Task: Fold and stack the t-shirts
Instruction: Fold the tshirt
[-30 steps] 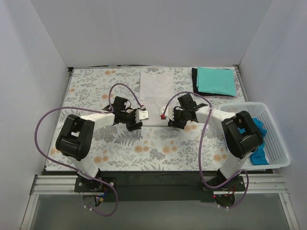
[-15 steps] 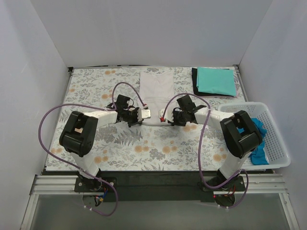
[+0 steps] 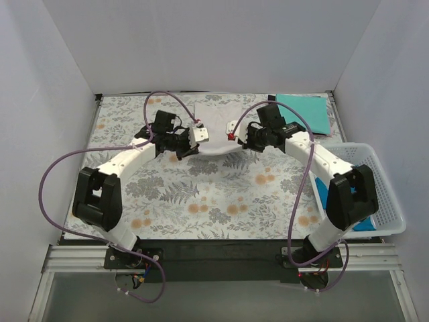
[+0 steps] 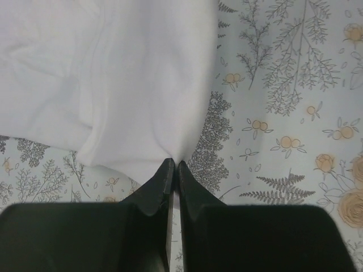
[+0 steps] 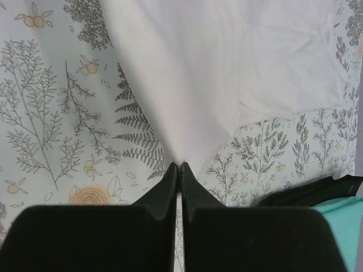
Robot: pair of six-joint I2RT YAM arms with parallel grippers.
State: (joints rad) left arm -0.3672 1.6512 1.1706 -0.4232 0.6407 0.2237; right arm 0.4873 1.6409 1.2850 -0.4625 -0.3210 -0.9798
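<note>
The left gripper (image 4: 174,165) and right gripper (image 5: 179,165) each pinch one near corner of the white t-shirt (image 4: 113,68), whose length extends away from both.

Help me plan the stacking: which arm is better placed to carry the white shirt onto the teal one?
Right, likely. Both pinch the white t-shirt, but the right end effector is nearer the teal t-shirt than the left end effector.
</note>
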